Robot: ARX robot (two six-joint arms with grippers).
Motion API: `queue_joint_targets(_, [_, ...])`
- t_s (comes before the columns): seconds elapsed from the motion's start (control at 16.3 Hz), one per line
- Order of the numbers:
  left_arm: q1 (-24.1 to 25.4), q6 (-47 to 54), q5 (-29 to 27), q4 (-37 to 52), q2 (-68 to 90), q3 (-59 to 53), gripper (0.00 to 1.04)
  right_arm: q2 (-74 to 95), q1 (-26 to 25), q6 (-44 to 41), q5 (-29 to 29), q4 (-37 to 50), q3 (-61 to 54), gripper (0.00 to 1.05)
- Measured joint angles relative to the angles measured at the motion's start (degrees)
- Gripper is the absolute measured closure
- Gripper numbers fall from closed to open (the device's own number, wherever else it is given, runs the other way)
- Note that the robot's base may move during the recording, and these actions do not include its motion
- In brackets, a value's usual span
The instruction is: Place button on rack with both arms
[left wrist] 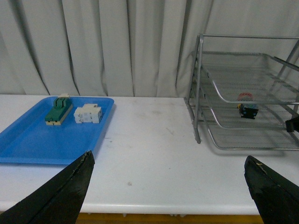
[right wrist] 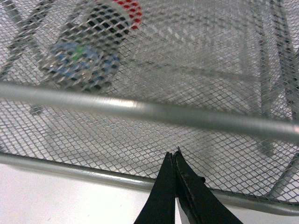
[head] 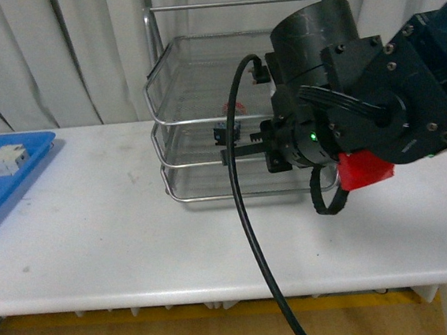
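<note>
The button [head: 227, 126], with a red cap and dark body, lies inside the silver wire-mesh rack [head: 156, 126], on what looks like the middle tier. It also shows in the left wrist view [left wrist: 247, 110] and, through the mesh, in the right wrist view [right wrist: 84, 56]. My right gripper [head: 225, 158] is shut and empty, its tips [right wrist: 174, 155] at the rack's [right wrist: 140, 109] front rim, below and apart from the button. My left gripper [left wrist: 168, 158] is open and empty, back off the table's front edge, well short of the rack [left wrist: 198, 88].
A flat blue tray [head: 39, 142] at the table's left holds a green-and-cream switch block [left wrist: 58, 110] and a white terminal block [left wrist: 88, 114]. A black cable [head: 248, 213] hangs from the right arm across the table's front. Curtains hang behind.
</note>
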Motion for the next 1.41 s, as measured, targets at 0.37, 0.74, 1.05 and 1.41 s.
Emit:
queue_joint_targets(0.37, [0.0,0.0,0.1,0.0,0.0,0.0,0.07,-16.5,-0.4,1.9,3.8,29.4,-25.9,1.01])
queue_joint_targets(0.74, [0.0,0.0,0.0,0.0,0.0,0.0,0.07,-38.1,-11.0,-7.6,1.8,48.2,-56.0,1.03])
queue_joint_targets(1.05, [0.0,0.0,0.0,0.0,0.0,0.0,0.07,-55.1,-16.6,-7.8,-3.6,42.4,-65.9,1.03])
queue_joint_targets(1.41, [0.0,0.0,0.0,0.0,0.0,0.0,0.07,-74.2,-24.0,-7.8,-10.7,29.4,-71.3,1.03])
